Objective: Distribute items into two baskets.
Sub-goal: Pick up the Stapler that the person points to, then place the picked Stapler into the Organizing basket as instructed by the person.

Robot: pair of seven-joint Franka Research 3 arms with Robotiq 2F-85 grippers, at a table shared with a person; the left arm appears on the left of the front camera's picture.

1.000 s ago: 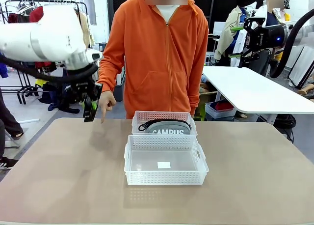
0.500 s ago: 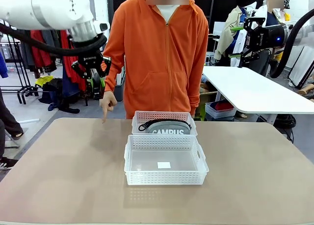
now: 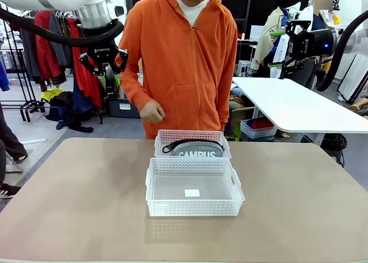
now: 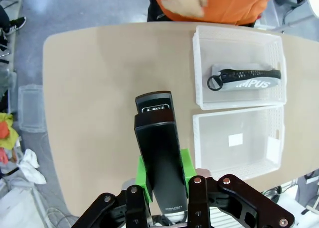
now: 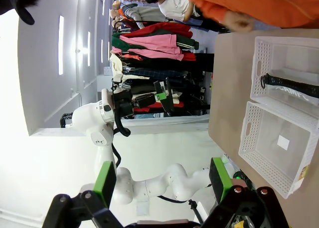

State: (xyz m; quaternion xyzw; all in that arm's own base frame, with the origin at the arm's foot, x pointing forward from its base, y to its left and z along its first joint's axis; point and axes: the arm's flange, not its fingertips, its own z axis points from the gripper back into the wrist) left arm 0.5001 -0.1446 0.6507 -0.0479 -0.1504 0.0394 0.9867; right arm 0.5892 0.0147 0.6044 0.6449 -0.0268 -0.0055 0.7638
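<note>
Now the stapler [image 4: 158, 153] is pinched between the left gripper's [image 4: 162, 174] green pads, high above the table [image 3: 75, 205], at ten o'clock from the baskets. The pouch [image 3: 198, 153] lies in the far basket [image 3: 192, 136]. The near basket [image 3: 192, 207], at its six o'clock, seems empty. Next: swing over the near basket, lower, release. The right gripper [image 5: 162, 180] idles, fingers spread.

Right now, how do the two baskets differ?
The far basket holds the grey CAMPUS pouch; the near basket has only a white sticker on its floor. The near basket looks slightly wider than the far basket. Both are translucent white lattice, standing close together.
</note>
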